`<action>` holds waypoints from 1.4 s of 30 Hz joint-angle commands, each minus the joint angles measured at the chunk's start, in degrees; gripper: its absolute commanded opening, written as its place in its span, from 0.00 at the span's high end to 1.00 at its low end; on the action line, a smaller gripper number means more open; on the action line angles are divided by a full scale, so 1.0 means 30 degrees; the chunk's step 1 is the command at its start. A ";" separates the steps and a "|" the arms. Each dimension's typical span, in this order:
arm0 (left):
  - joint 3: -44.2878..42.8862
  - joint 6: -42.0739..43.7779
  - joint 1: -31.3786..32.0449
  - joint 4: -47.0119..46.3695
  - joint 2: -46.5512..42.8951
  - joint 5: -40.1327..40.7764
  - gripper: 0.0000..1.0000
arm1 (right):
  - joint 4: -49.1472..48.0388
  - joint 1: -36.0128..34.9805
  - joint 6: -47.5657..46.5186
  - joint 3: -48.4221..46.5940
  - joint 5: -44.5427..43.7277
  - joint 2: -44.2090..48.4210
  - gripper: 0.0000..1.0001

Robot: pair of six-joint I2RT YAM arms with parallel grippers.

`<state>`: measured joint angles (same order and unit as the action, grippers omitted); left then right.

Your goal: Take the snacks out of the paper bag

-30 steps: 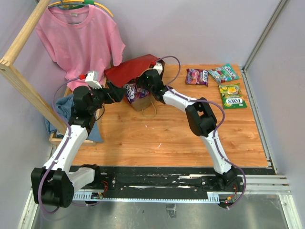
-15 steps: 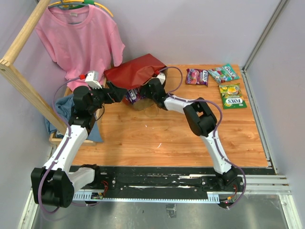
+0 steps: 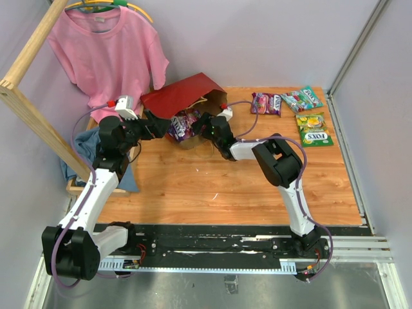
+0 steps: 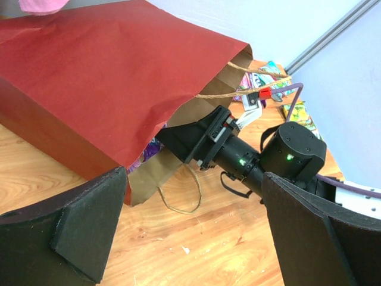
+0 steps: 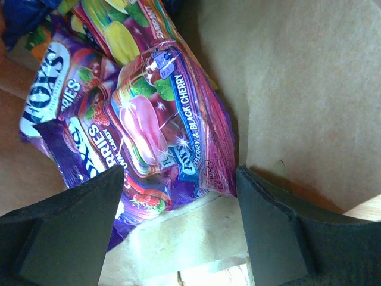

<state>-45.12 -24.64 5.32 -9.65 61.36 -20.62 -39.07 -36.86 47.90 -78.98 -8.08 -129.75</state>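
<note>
A warm orange-brown wooden tabletop point(image 3: 212, 187) fills the middle of the enclosure, its grain running left to right, with a few pale scuffs. Plain pale lilac-grey walls close it in: a back wall point(image 3: 270, 38) and a right-hand panel point(image 3: 386, 141), meeting at a slanted aluminium post point(image 3: 358, 48). An aluminium rail point(image 3: 349, 161) runs along the table's right edge. At the left stands a light wooden frame point(image 3: 35, 45); beside it a pink T-shirt point(image 3: 106, 58) hangs against the wall, and a crumpled blue-grey cloth point(image 3: 76, 151) lies lower down. A black strip point(image 3: 212, 239) and a grey metal surface point(image 3: 193, 290) border the near edge. The light is even and soft, the shadows faint.
</note>
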 commanded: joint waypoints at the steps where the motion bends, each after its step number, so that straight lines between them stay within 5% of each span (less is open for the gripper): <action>1: -0.0369 0.0267 -0.0163 0.0114 -0.0338 0.0131 0.00 | -0.1505 0.0120 0.0430 -0.0475 -0.0045 0.0268 0.23; 13: -0.0398 0.0369 -0.0163 0.0170 -0.0187 0.0316 0.00 | 0.1868 0.0645 -0.3364 -0.3408 -0.1278 -0.1021 0.36; 23: -0.0398 0.0385 -0.0163 0.0201 -0.0140 0.0380 0.00 | 0.3367 0.0972 -0.2461 -0.4313 -0.0763 -0.1957 0.43; 42: -0.0397 0.0449 -0.0163 0.0258 -0.0197 0.0403 0.00 | 0.1080 0.0949 -0.0358 -0.4467 0.2473 -0.3013 0.55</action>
<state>-45.12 -24.25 5.32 -8.40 61.36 -19.94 -34.46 -34.39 45.39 -92.40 -2.68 -137.78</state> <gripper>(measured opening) 0.994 0.482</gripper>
